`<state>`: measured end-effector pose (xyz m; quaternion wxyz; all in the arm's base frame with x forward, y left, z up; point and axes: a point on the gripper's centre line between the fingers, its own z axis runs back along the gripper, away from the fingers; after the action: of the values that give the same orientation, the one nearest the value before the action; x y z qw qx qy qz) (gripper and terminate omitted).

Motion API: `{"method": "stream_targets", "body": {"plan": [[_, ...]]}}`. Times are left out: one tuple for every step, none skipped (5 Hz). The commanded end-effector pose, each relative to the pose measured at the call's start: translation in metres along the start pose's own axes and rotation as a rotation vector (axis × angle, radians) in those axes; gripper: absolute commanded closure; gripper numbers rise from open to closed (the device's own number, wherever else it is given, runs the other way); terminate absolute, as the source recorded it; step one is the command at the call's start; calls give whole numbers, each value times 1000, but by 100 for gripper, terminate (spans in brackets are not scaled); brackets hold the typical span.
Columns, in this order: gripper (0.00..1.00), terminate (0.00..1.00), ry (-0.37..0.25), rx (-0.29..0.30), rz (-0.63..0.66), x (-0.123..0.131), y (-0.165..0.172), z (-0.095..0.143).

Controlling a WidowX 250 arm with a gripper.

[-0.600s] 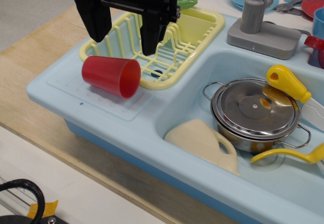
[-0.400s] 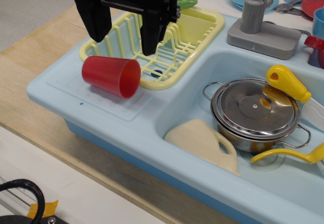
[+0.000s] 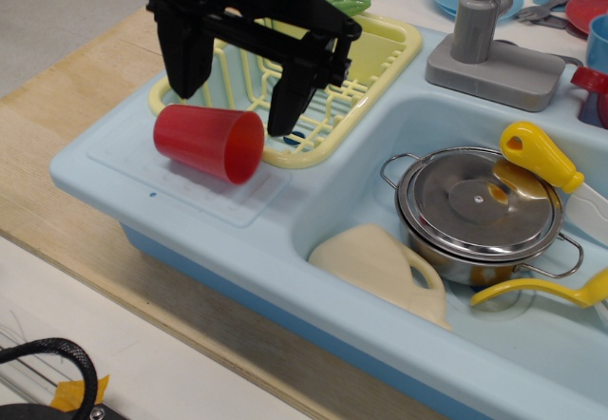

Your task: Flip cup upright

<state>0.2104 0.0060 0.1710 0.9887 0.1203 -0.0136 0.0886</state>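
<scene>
The single view, observation.image, looks down at an angle on a pale blue plastic toy sink unit (image 3: 190,213) that sits on a light wooden tabletop (image 3: 57,144).

The smooth red plastic tumbler (image 3: 207,142) lies on its side on the flat draining board at the left of the unit, its open mouth facing right and its closed base pointing left. Its far side lies against, or just beside, the front rim of the pale yellow plastic dish rack (image 3: 366,54); the angle does not settle which. Bare draining board shows in front of the tumbler and to its left, up to the raised blue edge.

The black two-fingered gripper (image 3: 234,102) hangs over the tumbler with its jaws spread wide. The left finger tip (image 3: 182,80) is above the tumbler's base end, and the right finger tip (image 3: 282,116) is over the rack just past the tumbler's mouth. Neither tip touches the tumbler.

In the basin to the right, well apart from the tumbler, stand a lidded steel pot (image 3: 480,213) and a cream handled mug (image 3: 382,266) lying against the near wall. A grey toy tap (image 3: 494,45) rises behind the basin.
</scene>
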Motion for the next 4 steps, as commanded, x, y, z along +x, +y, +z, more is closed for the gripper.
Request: {"method": "stream_targets", "body": {"plan": [[0, 0, -85, 47, -33, 7, -6, 1], [0, 0, -130, 49, -58, 12, -6, -7], [0, 0, -166, 73, -80, 15, -5, -7], [0, 0, -184, 92, -102, 20, 0, -7]]}}
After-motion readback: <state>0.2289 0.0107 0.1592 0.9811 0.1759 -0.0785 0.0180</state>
